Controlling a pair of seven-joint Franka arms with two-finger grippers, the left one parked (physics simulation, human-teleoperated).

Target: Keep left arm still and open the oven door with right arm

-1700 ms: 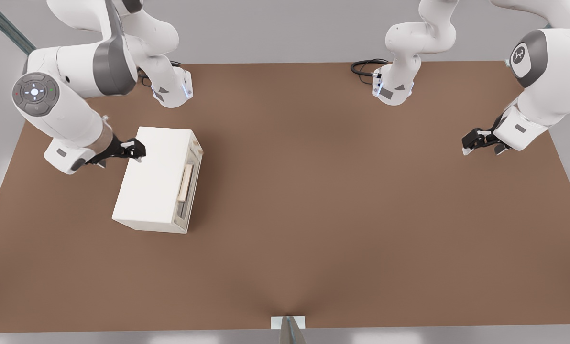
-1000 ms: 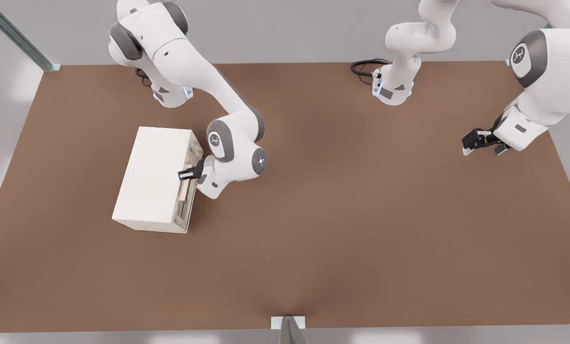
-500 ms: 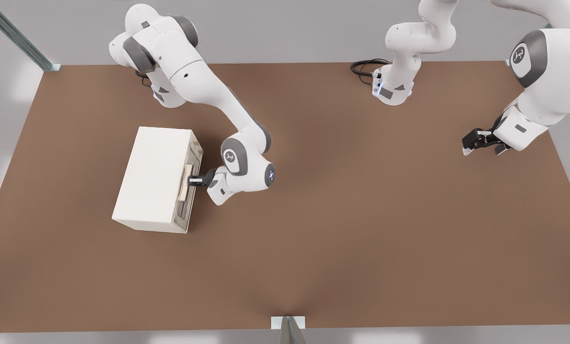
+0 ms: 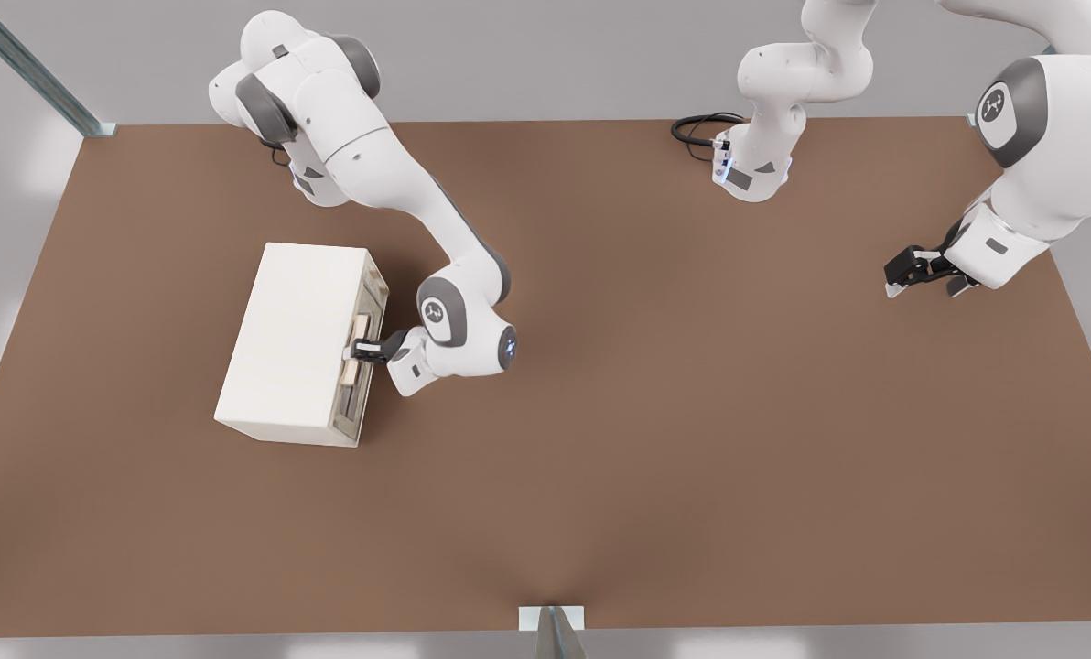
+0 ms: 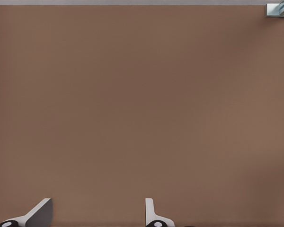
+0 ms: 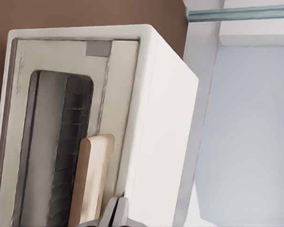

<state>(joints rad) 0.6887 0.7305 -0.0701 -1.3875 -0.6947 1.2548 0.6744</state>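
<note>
Cream and boxy, the oven [image 4: 300,340] sat on the brown counter [image 4: 655,412] at about nine o'clock from the counter's middle in the front view, its plain top facing the camera. The oven door [image 4: 365,361] faced three o'clock and lay flush against the body, not yet opened. Its dark window [image 6: 61,142] and tan bar handle [image 6: 91,179] showed plainly in the right wrist view.

The right arm [image 4: 399,197] reached down from its base at the counter's twelve o'clock edge, and its end effector [image 4: 362,349] sat at the handle, roughly at the bar's mid-length. In the wrist view the fingertips [image 6: 114,213] appeared pressed together just beside the bar, toward the oven's top, rather than around it; whether they touched it I could not tell.

The door looked like a stiff, hinged panel, light enough to swing but bound to travel an arc. The bar stood proud of the panel and was probably smooth, so a hold near its middle, or a hook behind it, seemed the likeliest way to keep it from slipping or twisting. A hard pull might instead drag the whole oven across the counter.
</note>
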